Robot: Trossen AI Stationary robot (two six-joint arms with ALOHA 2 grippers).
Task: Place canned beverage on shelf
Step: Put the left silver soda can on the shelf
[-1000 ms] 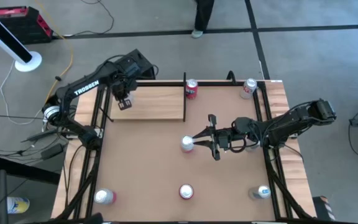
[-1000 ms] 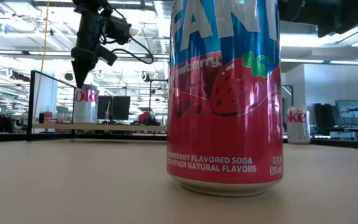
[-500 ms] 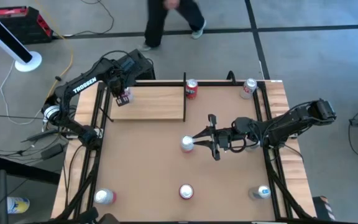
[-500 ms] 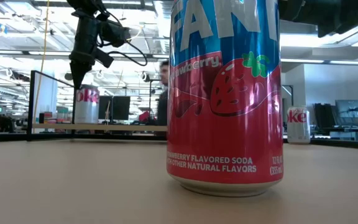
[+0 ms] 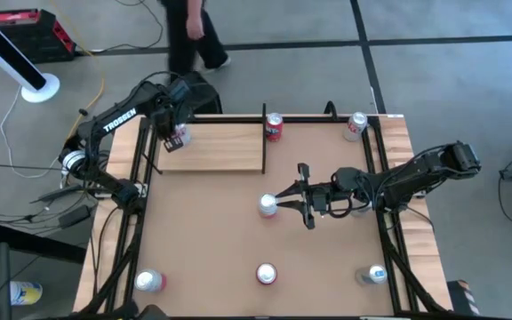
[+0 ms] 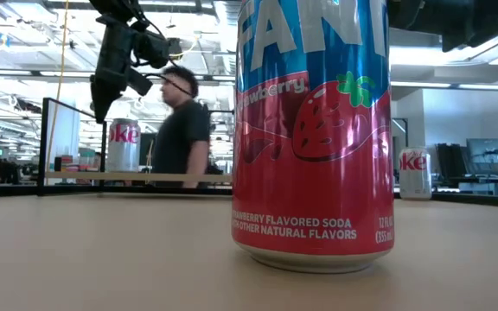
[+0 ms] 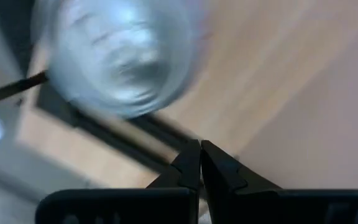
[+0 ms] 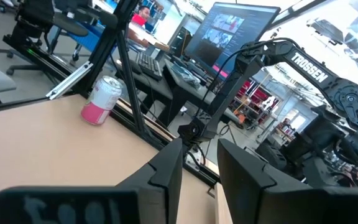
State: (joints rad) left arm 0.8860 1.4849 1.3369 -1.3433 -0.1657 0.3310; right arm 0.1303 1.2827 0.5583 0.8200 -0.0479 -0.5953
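Note:
A silver Diet Coke can (image 6: 124, 144) stands upright on the pale wood shelf (image 5: 225, 147), near its far left corner; it also shows in the high view (image 5: 181, 139) and the left wrist view (image 7: 120, 56). My left gripper (image 6: 100, 111) is shut and empty, just above the can and a little to its left; its closed fingers show in the left wrist view (image 7: 199, 154). My right gripper (image 5: 281, 199) is open, high over mid-table. Its fingertips are well above a silver-topped can (image 5: 267, 205). Nothing is between its fingers in the right wrist view (image 8: 201, 155). My right gripper's fingertips come level from the table's right side and stand well above the silver-topped can's top. They do not touch it. The can stands upright on the table.
A red can (image 5: 274, 127) stands by the shelf's black upright. Other cans stand at the far right corner (image 5: 356, 124), near left (image 5: 148, 281), near middle (image 5: 266, 274) (large in the low view (image 6: 314, 130)) and near right (image 5: 373, 275). A person (image 5: 194, 36) walks past the far side.
My left gripper, still shut, has moved a little sideways above the Diet Coke can; the can stays standing on the shelf. A person has walked from right to left behind the table. My right arm has kept still.

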